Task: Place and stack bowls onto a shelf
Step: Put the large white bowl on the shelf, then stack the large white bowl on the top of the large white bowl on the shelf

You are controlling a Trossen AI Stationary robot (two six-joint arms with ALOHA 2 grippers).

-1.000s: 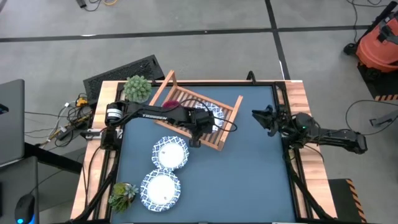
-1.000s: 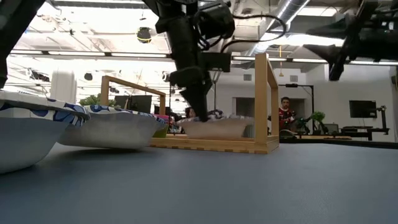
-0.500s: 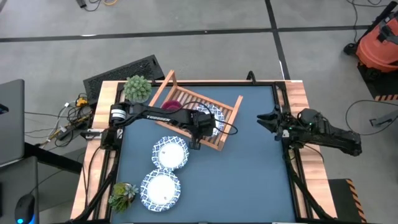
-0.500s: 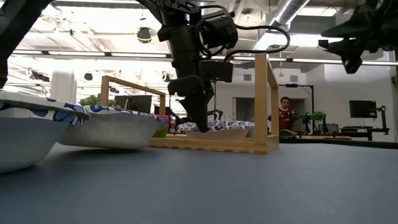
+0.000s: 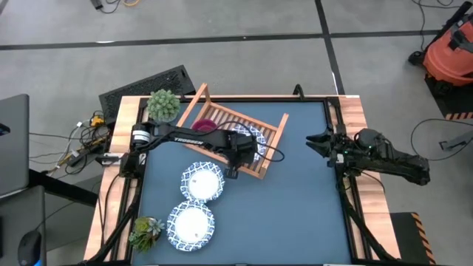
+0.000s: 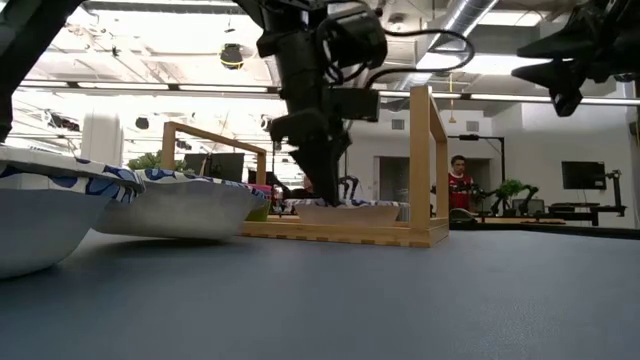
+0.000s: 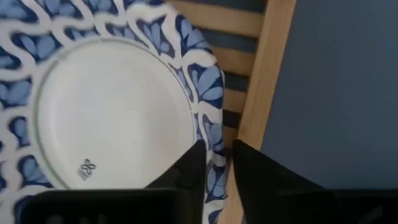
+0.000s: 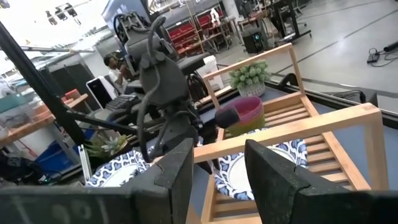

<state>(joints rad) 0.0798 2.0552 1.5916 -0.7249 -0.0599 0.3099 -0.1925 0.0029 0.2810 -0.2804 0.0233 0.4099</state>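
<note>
One bowl lies in the rack, under my left gripper. Two more bowls sit on the table in front of it. My right gripper waits well to the right.

A dark robot arm's gripper reaches down to a patterned bowl lying in the wooden shelf, while two more white bowls sit on the blue table nearby.

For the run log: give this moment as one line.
left tool: astride patterned bowl rim, on shelf | right tool: open, waiting at table's right edge | two bowls left on table
</note>
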